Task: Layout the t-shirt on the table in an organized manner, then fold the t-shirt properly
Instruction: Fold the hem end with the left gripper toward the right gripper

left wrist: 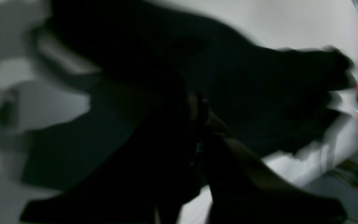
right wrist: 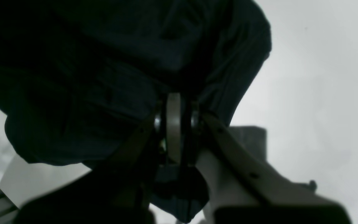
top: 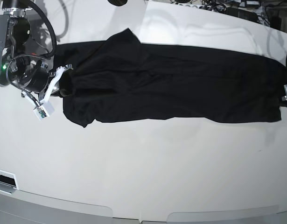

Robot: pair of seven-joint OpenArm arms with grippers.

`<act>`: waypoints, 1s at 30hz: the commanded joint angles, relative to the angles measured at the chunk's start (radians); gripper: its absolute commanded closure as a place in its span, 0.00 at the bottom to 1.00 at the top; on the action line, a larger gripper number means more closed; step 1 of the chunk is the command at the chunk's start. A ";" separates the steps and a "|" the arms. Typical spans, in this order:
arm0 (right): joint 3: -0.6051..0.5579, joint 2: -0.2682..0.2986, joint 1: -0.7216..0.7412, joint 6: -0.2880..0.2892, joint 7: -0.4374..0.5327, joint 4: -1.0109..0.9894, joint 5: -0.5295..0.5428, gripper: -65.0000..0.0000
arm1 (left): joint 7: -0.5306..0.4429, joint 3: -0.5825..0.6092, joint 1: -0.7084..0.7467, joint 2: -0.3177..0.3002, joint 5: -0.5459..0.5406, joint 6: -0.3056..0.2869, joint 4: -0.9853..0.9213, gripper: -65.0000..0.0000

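Shirt stretched between both arms, layout nearly done, no fold yet.

Left wrist view: heavy blur; we see the black t-shirt across the centre and upper right of the frame over the white table, and the left gripper at lower centre looks pressed together on cloth, though blur hides the pinch itself. Right wrist view: the right gripper at centre has its fingers close together, pinching a bunched black edge; cloth fills the upper left. Base view: the shirt lies as a long band across the upper half of the frame, pulled between the arm at far left and the arm at far right, fairly flat at right, rumpled and doubled at left. We judge smoothing and all folding remain.
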 commanded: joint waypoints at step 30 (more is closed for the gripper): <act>0.005 -0.037 0.016 0.004 0.046 0.017 0.013 0.90 | 0.105 0.206 -0.010 0.340 -0.218 -0.010 0.234 0.56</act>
